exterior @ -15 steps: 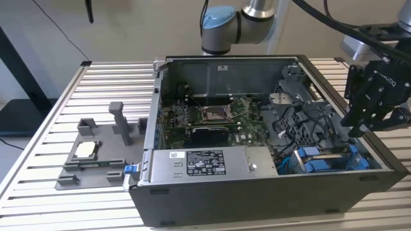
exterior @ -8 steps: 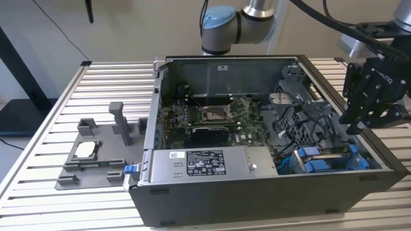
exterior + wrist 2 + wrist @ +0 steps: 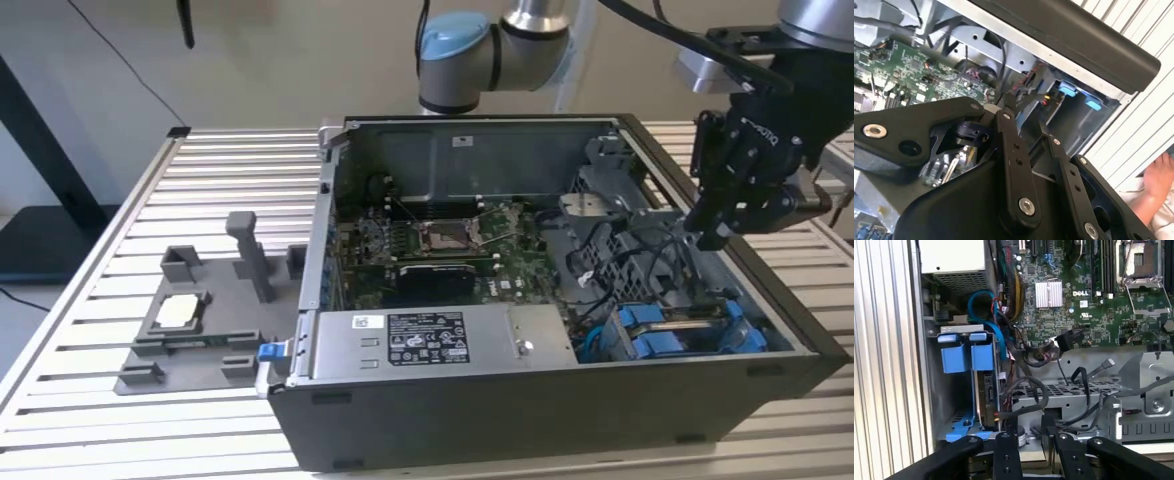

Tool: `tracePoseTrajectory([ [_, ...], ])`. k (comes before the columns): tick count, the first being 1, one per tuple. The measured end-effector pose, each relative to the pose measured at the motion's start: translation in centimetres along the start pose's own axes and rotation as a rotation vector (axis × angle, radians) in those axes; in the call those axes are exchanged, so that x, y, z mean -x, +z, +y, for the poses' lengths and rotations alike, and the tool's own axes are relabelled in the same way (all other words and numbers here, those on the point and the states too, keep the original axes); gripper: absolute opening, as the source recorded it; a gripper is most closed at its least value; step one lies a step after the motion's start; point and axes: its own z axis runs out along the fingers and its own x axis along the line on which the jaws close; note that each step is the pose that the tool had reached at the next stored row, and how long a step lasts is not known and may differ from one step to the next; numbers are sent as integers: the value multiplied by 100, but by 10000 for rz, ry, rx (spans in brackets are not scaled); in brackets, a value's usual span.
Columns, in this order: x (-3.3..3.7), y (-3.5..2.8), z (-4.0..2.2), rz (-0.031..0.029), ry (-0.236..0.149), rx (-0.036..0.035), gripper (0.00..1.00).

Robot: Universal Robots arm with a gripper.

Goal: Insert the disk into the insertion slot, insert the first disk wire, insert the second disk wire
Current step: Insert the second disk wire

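Nearest in the exterior view, a dark computer case [image 3: 534, 420] is set on a slatted metal table [image 3: 80, 400]. Just inside its near wall a silver power-supply box [image 3: 427, 338] is seen. Beside that box, toward the exterior view's right, the disk [image 3: 683, 322] is stood on its edge, with the blue tabs of its carrier poking up. In the first wrist view it is seen down inside the insertion slot [image 3: 949, 405], between blue rails. A blue cable [image 3: 985, 295] is curled just beside the tabs; where its ends go cannot be told. Black wires [image 3: 1039, 390] are draped over the grey metal next to the slot.

Farther in, a green motherboard [image 3: 441, 240] is laid flat in the case. The gripper [image 3: 707, 235] is hung over the case's side at the exterior view's right, above the black wires and not touching the disk. Its fingers [image 3: 1006, 440] are spread apart, with an open gap between them.

Outside the case, at the exterior view's left, a grey holder block [image 3: 200, 335] is placed, with a small square chip [image 3: 180, 312] on it. In the second wrist view a person's hand [image 3: 1159, 177] is seen past the case wall. Farthest back, the arm's blue joint [image 3: 461, 45] is seen.
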Motion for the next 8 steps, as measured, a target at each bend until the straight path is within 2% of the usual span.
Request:
tracePoseTrajectory([
  [5,152,2,58,1,-1,1,33],
  [8,195,3,141,0,-1,0,33],
])
